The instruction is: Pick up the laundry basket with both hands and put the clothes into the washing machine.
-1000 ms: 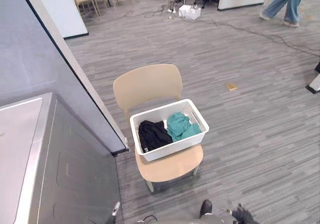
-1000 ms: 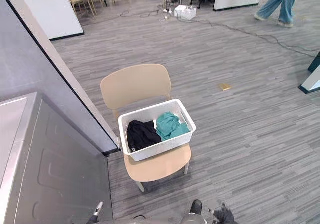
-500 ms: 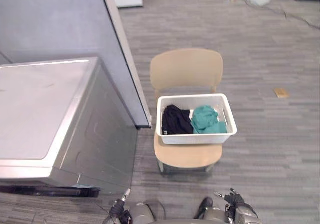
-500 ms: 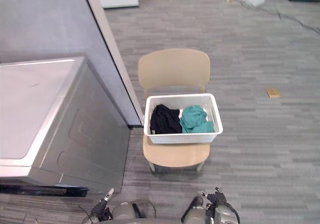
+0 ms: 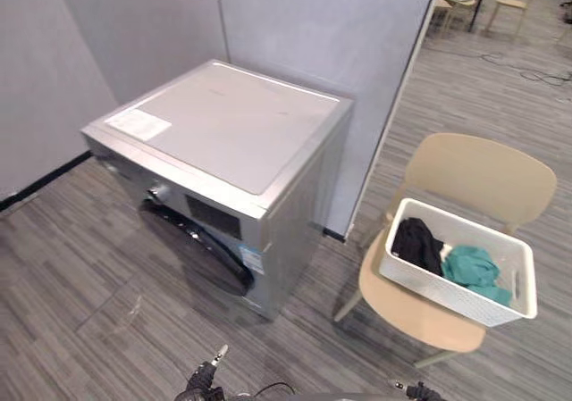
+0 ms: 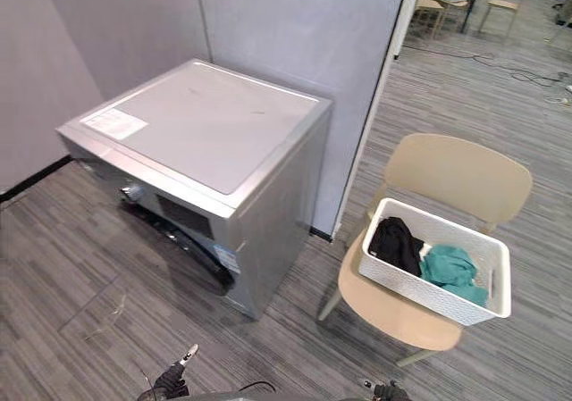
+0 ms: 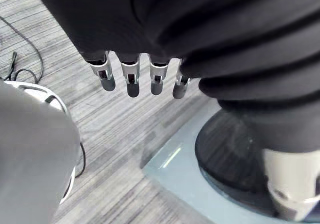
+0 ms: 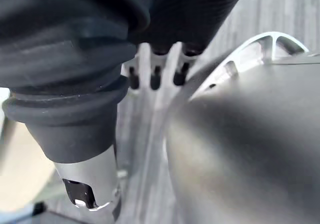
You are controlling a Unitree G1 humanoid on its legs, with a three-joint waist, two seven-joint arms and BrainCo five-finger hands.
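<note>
My view has swung round. A moment ago the chair and basket sat in the middle of it; now the machine does, and the basket has slid to the right edge. That is my whole body turning. Nothing on the floor has moved.

My left hand point(image 7: 131, 80) hangs low at my side, fingers straight and loose, holding nothing. The washing machine point(image 5: 223, 124) stands ahead of it, well apart, and its dark round door point(image 5: 198, 249) looks closed to me.

Further right, ahead of my right hand and out to its right, the tan chair point(image 5: 483, 173) carries the white laundry basket point(image 5: 447, 296) on its seat. A black garment point(image 5: 416, 243) and a teal garment point(image 5: 472, 265) lie side by side inside.

My right hand point(image 8: 156, 75) also hangs down with relaxed fingers, empty and well apart from the basket.

So I now know where the machine is, but the pick-up is not yet begun. I judge I must turn back and step close enough for both hands to reach the rim.
</note>
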